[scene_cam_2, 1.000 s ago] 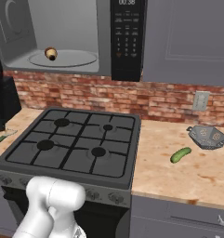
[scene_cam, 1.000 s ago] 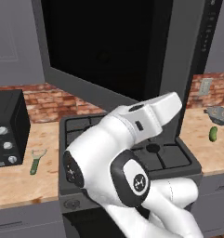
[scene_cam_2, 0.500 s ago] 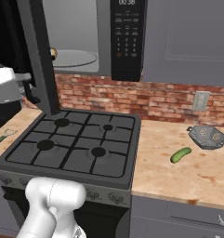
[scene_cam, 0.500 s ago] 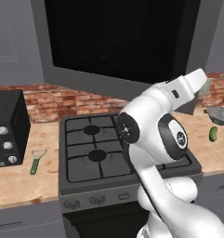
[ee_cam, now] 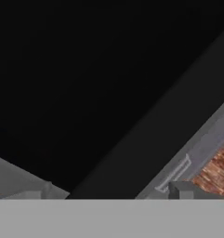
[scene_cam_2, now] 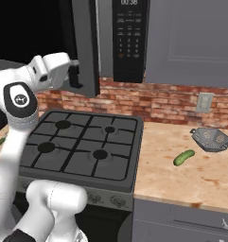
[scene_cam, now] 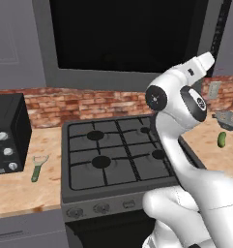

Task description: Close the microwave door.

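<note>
1. Dark-grey frame and black glass make up the microwave door [scene_cam: 127,43], the largest thing in sight: a wide flat panel hanging above the stove, partly swung toward its box. In the right base view its right edge [scene_cam_2: 87,47] stands just left of the keypad panel [scene_cam_2: 129,38], so I judge it nearly but not fully shut.

2. Grey and box-shaped, the microwave [scene_cam_2: 106,28] sits high on the far wall between cabinets, above the brick backsplash [scene_cam_2: 162,101], so its door swings out over the cooktop.

3. Matte black grates cover the stove [scene_cam: 118,155], square and ribbed, directly below the door's sweep.

4. White and smooth, the arm reaches up from the near side, and its gripper [scene_cam_2: 73,75] lies against the door's lower right corner, seemingly to push it home. Whether its jaws are spread or closed I cannot tell; they appear to hold nothing, only press.

5. Boxy and black, a toaster oven [scene_cam: 7,135] with pale knobs stands at the far left on the speckled tan counter [scene_cam_2: 196,175].

6. Ribbed and grey, a small strainer-like bowl [scene_cam_2: 210,138] rests to the right, near the wall.

7. Green and glossy, a pickle [scene_cam_2: 183,157] lies near it; a green-handled peeler [scene_cam: 36,167] lies left of the stove.
</note>
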### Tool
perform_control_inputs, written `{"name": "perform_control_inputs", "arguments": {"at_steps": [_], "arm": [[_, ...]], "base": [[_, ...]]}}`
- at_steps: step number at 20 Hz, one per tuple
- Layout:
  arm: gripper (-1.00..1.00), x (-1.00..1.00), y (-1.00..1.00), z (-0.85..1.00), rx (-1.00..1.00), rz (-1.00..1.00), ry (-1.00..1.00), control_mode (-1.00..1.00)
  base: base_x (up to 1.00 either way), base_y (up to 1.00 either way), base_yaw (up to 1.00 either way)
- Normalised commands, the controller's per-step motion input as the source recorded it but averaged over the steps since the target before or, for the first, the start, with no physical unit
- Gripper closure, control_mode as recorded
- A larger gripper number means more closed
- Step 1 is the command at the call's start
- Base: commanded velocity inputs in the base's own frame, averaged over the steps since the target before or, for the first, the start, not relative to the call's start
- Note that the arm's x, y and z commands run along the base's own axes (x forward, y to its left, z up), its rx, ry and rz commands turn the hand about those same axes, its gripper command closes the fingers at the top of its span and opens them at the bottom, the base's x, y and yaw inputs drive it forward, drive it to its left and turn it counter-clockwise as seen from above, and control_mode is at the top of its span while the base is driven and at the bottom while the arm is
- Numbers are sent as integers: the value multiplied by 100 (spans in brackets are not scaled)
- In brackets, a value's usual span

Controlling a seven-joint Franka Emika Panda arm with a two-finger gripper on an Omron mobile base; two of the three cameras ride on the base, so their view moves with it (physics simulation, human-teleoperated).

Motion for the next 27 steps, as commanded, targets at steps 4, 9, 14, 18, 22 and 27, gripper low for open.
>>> {"name": "perform_control_inputs", "arguments": {"at_steps": [4,9,14,18,22,27], "arm": [[-100,100,-79,1,0,4,7,-100],[-100,96,-68,2,0,7,6,-100],[-100,74,-59,0,2,8,5,-100],[-100,28,-34,0,1,5,0,-100],[-100,7,-19,0,0,2,0,-100],[-100,0,0,0,0,0,0,-100]], "base": [[0,0,0],[0,0,0],[0,0,0],[0,0,0],[0,0,0],[0,0,0]]}}
